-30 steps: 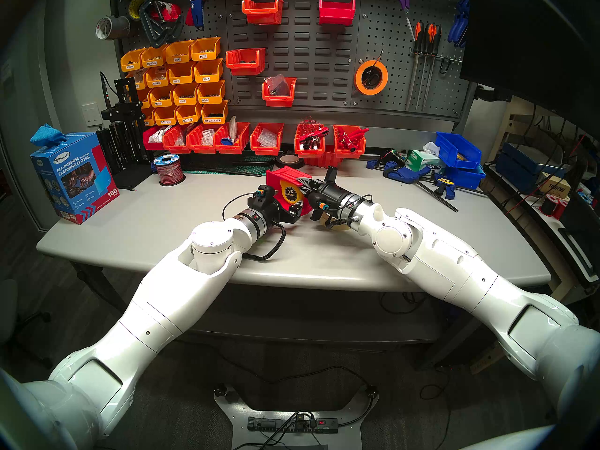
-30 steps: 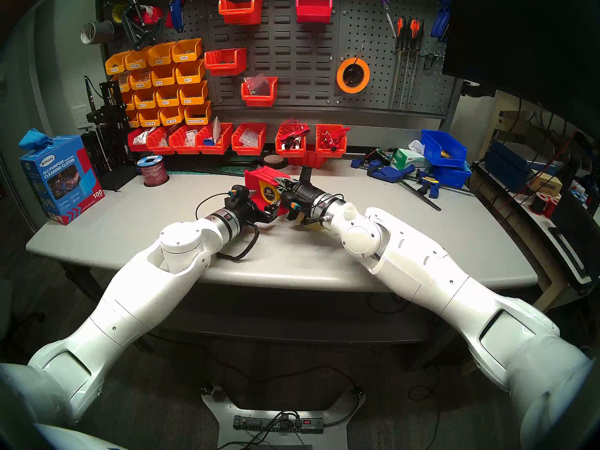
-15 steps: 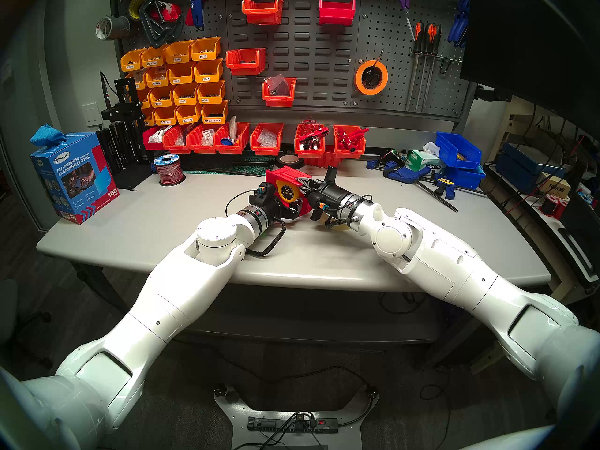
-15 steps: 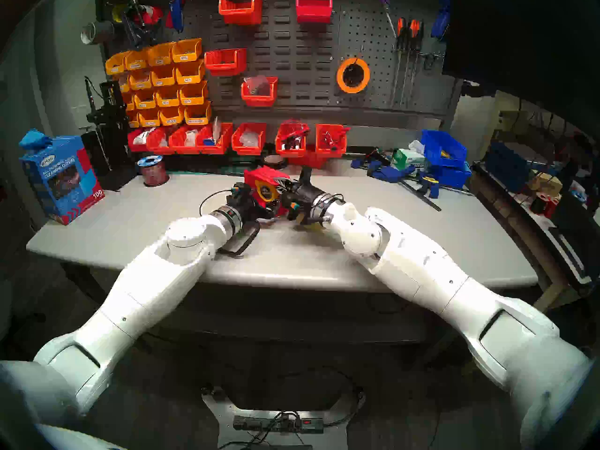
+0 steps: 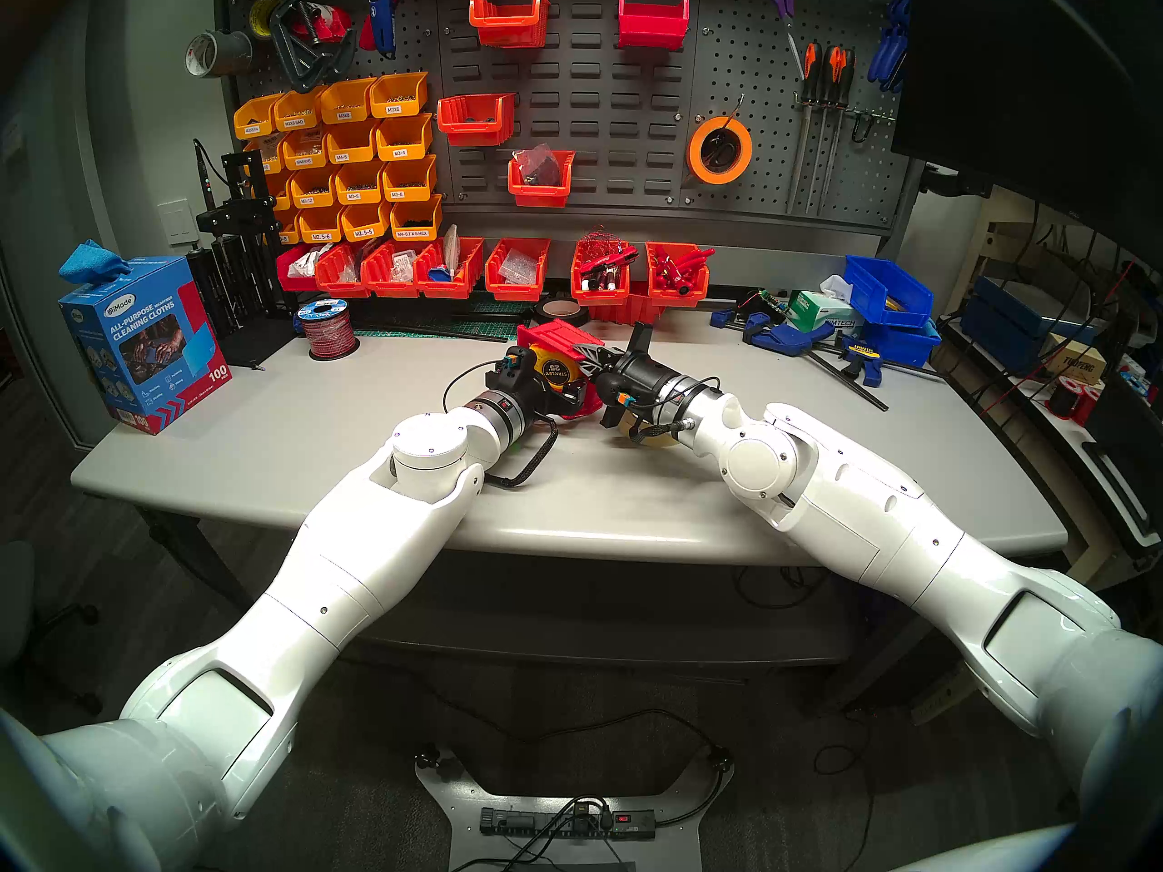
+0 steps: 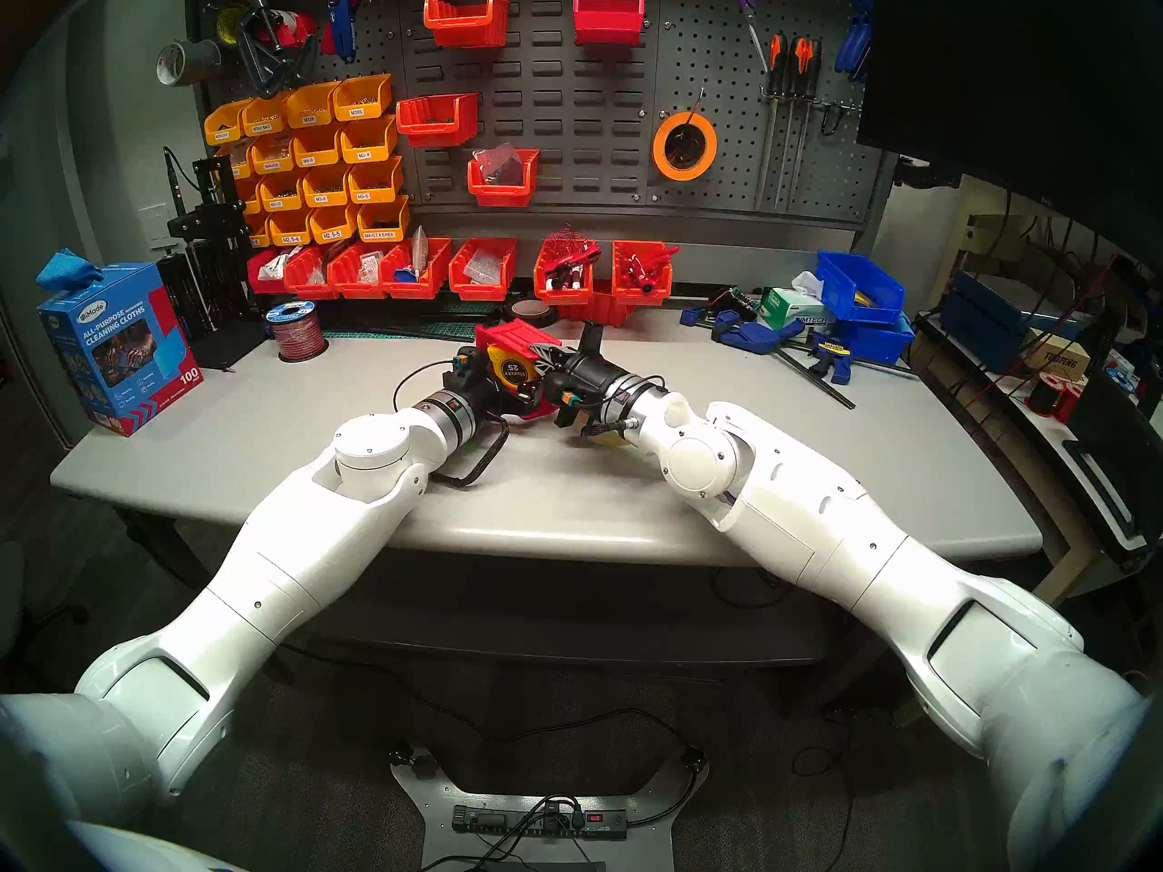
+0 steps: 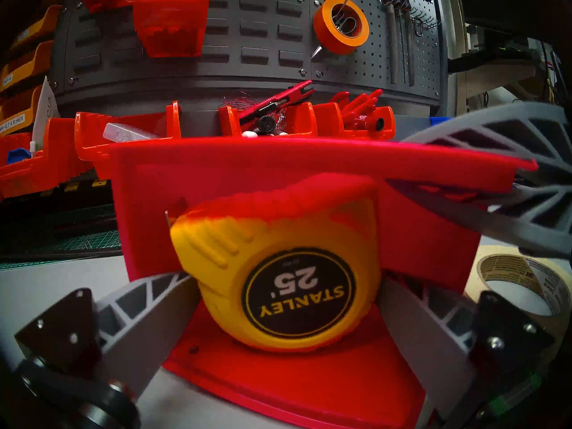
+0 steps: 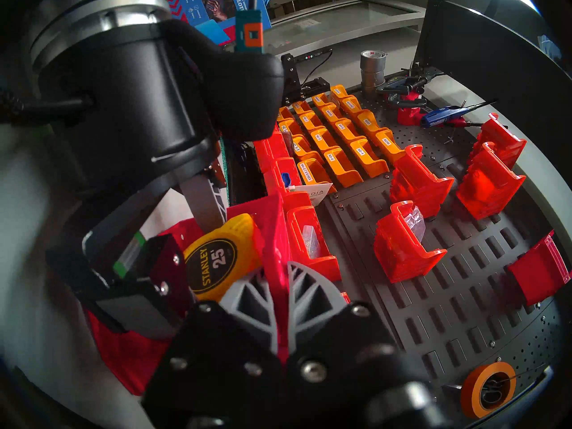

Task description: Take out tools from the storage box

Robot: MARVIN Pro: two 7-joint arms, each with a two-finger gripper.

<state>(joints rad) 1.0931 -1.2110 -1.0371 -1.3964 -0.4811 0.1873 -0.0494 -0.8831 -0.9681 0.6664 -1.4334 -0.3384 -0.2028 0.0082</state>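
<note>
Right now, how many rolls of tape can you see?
5: orange roll on the pegboard, grey roll and partly hidden yellow roll at its top left, black roll behind the red box, cream roll beside it. More may be hidden.

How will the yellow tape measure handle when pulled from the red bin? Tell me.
The tape measure looks rigid, so it should not deform. Its rounded, smooth case may slip between the left gripper fingers. The red bin may drag along unless the right gripper holds.
</note>
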